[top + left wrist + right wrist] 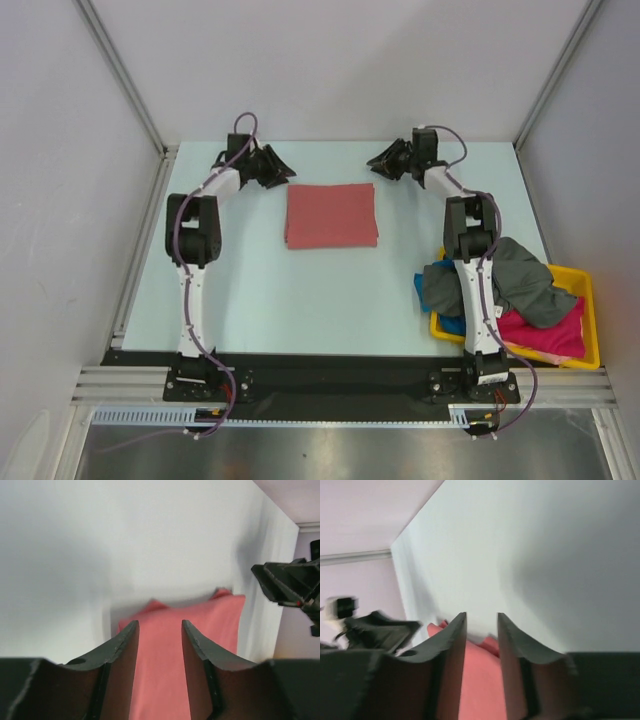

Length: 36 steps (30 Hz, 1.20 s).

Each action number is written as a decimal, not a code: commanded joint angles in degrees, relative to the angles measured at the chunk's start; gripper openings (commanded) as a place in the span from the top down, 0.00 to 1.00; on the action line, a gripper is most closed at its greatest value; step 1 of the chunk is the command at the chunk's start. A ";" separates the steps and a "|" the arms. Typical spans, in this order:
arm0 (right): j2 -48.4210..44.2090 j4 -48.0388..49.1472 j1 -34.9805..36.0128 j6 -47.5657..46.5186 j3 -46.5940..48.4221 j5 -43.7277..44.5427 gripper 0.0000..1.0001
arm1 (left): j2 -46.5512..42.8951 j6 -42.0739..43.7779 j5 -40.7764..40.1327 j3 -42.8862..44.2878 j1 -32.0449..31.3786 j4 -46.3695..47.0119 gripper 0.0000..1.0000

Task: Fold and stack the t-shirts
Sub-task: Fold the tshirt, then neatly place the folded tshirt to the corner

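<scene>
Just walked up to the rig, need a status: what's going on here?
Two arms are folding shirts. A red shirt lies folded in a neat rectangle on the table. The left hand and right hand are by its far corners, both open and holding nothing. A grey shirt, a pink shirt and a blue shirt are heaped unfolded in the yellow tray on the right.

Pale blue-green table (300, 295) in the middle, plain white back wall (340, 60), white left wall (50, 200), white right wall (600, 170), silver metal bar (120, 75) in the corner, silver rail (330, 383) along the near edge, shiny grey metal sheet (330, 450) below it, soft even light.
</scene>
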 commanded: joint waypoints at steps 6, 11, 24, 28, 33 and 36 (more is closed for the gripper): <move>-12.17 -31.23 -4.69 -23.78 6.55 -1.02 0.20 | -35.20 6.13 -5.76 -20.21 -0.17 -8.13 0.55; -14.99 -35.22 -4.78 -36.90 2.16 -6.64 0.14 | -52.63 6.38 -5.67 -39.20 -3.59 -11.19 0.55; -3.04 -30.65 -2.49 -37.88 11.13 -16.93 0.25 | -88.34 0.68 -10.77 -59.26 -8.26 -26.13 0.54; -4.97 -27.66 -1.27 -37.70 3.75 -14.39 0.24 | -92.91 -1.17 -12.26 -59.35 -8.26 -29.21 0.54; -5.85 -27.39 0.49 -38.05 -0.66 -12.63 0.24 | -94.41 -1.26 -12.70 -59.17 -8.26 -31.76 0.55; -5.94 -27.66 1.54 -35.42 -1.80 -12.54 0.30 | -94.85 -1.61 -12.79 -59.00 -8.26 -31.86 0.55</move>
